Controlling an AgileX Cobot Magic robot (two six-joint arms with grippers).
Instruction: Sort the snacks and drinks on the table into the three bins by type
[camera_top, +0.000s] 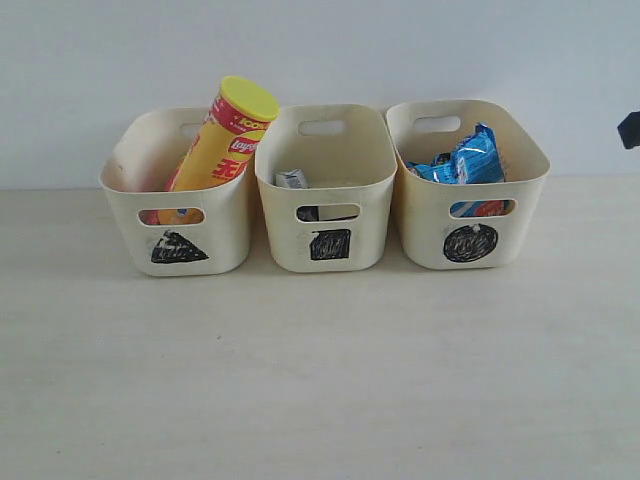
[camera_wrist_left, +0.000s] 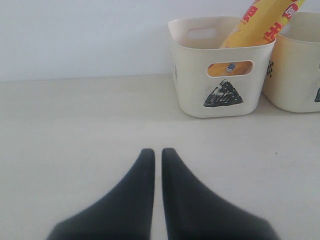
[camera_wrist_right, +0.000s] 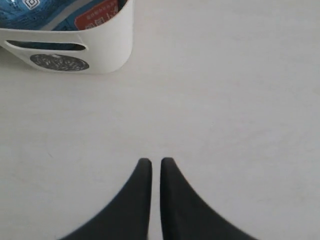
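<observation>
Nearest, my left gripper (camera_wrist_left: 157, 150) and right gripper (camera_wrist_right: 155, 160) hang over the pale surface (camera_top: 320, 380), jaws nearly together, gripping nothing. Farther off stand three cream plastic tubs in a row: the triangle-marked tub (camera_top: 226, 215) holds a leaning yellow crisp tube (camera_top: 225, 135), the square-marked tub (camera_top: 280, 225) a small white carton (camera_top: 292, 179), the circle-marked tub (camera_top: 422, 225) a crinkly blue bag (camera_top: 470, 158).

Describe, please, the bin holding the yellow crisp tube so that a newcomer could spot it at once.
Three cream tubs stand in a row on the pale table. It is the left tub in the exterior view, with the yellow Lay's tube leaning out. Only it bears a black scribbled triangle; the others bear a square and a circle.
</observation>
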